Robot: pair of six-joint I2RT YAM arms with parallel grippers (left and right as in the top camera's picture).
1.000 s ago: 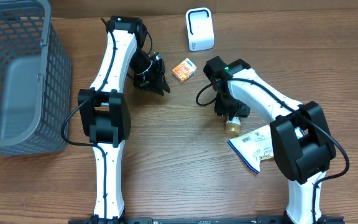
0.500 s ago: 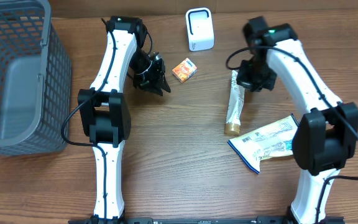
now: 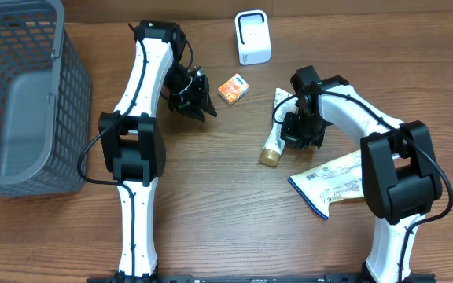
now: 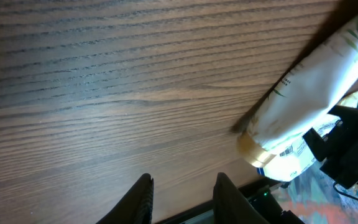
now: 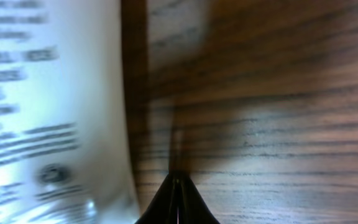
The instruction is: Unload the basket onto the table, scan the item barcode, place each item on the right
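We have not scanned anything yet: the tube (image 3: 274, 138) lies on the tabletop (image 3: 219, 204) apart from the scanner (image 3: 252, 37), our right tool (image 5: 178, 190) is shut beside it, empty, and our left tool (image 4: 182, 194) is a little open, empty.

No text reads cleanly in any view.
- Tube (image 5: 42, 106): rows of dark print and a round mark, blurred, perhaps a logo.
- Pouch (image 3: 329, 182): printed panel, too small to read.
- Orange box (image 3: 232, 88): markings too small to read.
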